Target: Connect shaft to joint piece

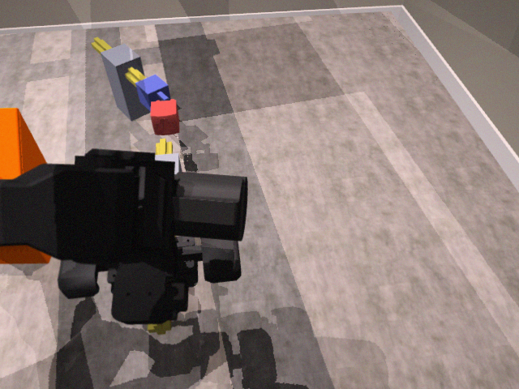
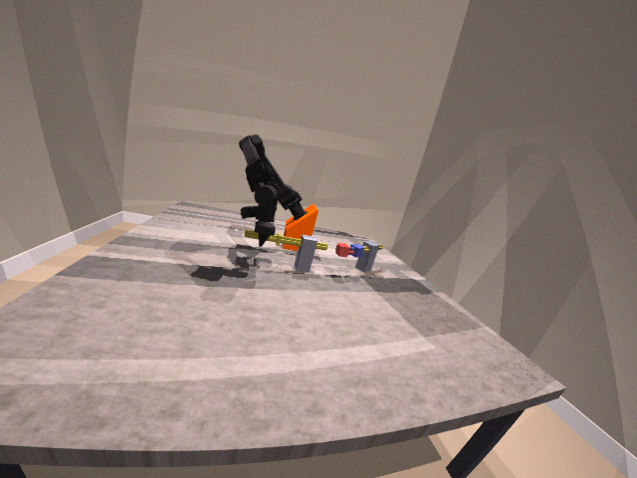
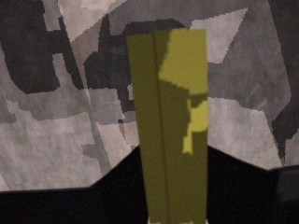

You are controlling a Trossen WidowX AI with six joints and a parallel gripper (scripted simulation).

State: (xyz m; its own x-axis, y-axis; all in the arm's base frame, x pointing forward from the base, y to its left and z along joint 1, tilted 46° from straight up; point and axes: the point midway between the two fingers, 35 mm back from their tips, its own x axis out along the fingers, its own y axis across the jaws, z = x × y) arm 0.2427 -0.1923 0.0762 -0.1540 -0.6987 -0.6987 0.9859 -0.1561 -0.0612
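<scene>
The second shaft, yellow and ridged (image 1: 164, 147) (image 2: 321, 246) (image 3: 182, 70), runs through the second grey block (image 1: 169, 160) (image 2: 306, 254). My gripper (image 2: 263, 241) (image 3: 166, 147) is shut on this shaft near its rear end; in the top view the arm hides the fingertips. The shaft's front tip sticks out of the block toward the red joint piece (image 1: 165, 115) (image 2: 342, 250), with a small gap between them. The red piece is hinged to the blue part (image 1: 152, 87) (image 2: 356, 250) on the first shaft (image 1: 134, 75) (image 2: 381, 247), which the first grey block (image 1: 121, 81) (image 2: 367, 257) holds. The red opening is not clearly visible.
An orange wedge-shaped body (image 1: 9, 142) (image 2: 304, 228) stands at the arm's base, to the left in the top view. The table (image 1: 356, 251) (image 2: 257, 319) bears patchy shadows. Its pale edge strip (image 1: 461, 104) runs along the right in the top view.
</scene>
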